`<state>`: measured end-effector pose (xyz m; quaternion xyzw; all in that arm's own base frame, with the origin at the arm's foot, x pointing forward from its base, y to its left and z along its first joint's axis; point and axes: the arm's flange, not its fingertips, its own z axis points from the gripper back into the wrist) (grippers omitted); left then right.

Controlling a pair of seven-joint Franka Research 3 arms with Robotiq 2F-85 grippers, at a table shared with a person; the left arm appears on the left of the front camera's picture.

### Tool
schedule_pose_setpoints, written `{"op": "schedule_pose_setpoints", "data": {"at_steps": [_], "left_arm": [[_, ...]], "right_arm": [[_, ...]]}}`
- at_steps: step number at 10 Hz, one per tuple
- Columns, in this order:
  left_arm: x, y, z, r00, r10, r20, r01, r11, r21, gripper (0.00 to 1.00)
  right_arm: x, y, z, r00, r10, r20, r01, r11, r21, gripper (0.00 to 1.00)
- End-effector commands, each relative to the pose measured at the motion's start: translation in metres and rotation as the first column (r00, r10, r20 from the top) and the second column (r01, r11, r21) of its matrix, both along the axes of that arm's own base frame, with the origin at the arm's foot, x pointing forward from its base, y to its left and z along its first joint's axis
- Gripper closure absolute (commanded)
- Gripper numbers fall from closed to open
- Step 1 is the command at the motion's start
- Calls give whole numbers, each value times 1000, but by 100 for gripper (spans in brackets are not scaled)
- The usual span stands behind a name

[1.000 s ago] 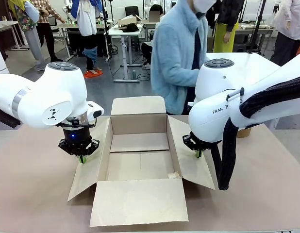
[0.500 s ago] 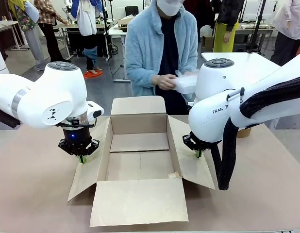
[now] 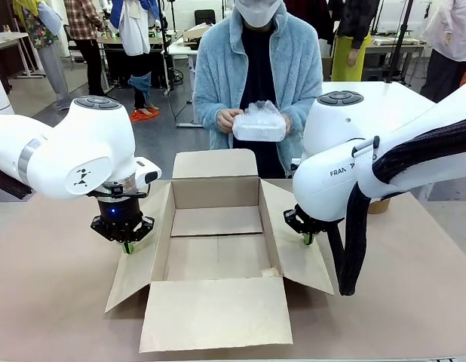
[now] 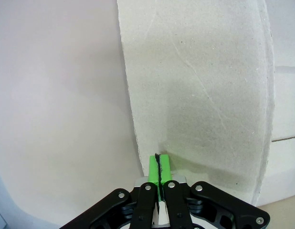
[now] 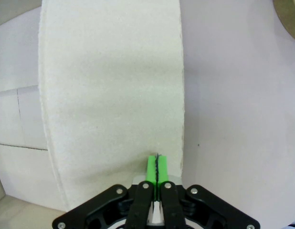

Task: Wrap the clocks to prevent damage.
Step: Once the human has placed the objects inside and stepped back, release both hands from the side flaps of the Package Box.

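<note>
An open cardboard box (image 3: 216, 256) lies in the middle of the table with its flaps spread. My left gripper (image 3: 127, 247) is shut, its tips resting on the left flap (image 4: 200, 86) near the outer edge. On the right flap (image 5: 114, 86) my right gripper (image 3: 308, 240) rests the same way, shut and holding nothing. At the far side a person holds a bundle in clear bubble wrap (image 3: 259, 124) in both hands above the box's back flap. What the wrap holds is hidden, so no clock shows.
The table (image 3: 52, 302) is covered in brown paper. A tan round object (image 3: 378, 205) stands behind my right arm, and its rim also shows at the right wrist view's top corner (image 5: 288, 7). Other people and tables are far behind.
The person has turned from sideways to face the table and brought the wrapped bundle in front of the chest. Both grippers stay on the flaps, unmoved.
</note>
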<state>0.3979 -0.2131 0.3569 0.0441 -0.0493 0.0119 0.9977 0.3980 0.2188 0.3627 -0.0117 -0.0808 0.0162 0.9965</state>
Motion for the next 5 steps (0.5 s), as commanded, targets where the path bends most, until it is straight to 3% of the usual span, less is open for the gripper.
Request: {"op": "schedule_pose_setpoints", "data": {"at_steps": [1,5], "left_arm": [[0,0,-1,1000,-9,4,9,1000,8,100],[0,0,-1,1000,-9,4,9,1000,8,100]], "right_arm": [[0,-1,-1,1000,-2,-4,2,1000,-3,99],[0,-1,-1,1000,-2,-4,2,1000,-3,99]]}}
